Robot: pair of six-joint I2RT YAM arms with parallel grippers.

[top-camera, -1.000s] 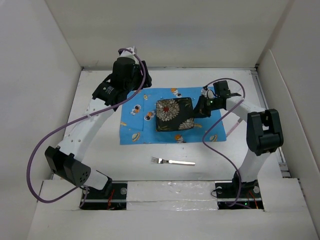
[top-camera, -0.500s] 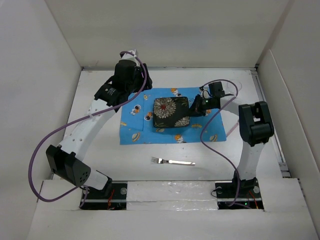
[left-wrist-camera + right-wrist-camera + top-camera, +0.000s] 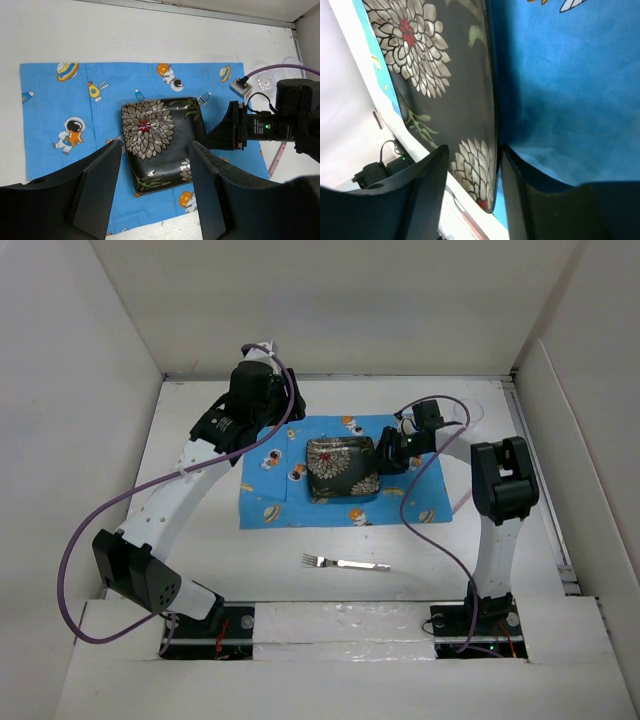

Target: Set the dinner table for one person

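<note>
A black square plate (image 3: 342,468) with silver flowers lies flat on the blue cartoon-print mat (image 3: 265,502), which is spread on the white dinner table (image 3: 270,560). My right gripper (image 3: 388,452) is at the plate's right edge, open. In the right wrist view its fingers (image 3: 422,192) stand apart on either side of the plate's rim (image 3: 490,130). My left gripper (image 3: 268,418) hovers open above the mat's back left part. In the left wrist view the plate (image 3: 160,140) shows beyond the left gripper (image 3: 155,195), which holds nothing. A metal fork (image 3: 345,563) lies on the table in front of the mat.
White walls close in the table at the back and on both sides. A clear glass (image 3: 266,80) stands near the back right, behind the right gripper (image 3: 235,132). A pale pinkish strip (image 3: 463,502) lies right of the mat. Purple cables loop over both arms.
The right gripper carried the raised, tilted plate back and left, lowered it flat onto the mat, and opened off its rim. The left arm barely moved.
</note>
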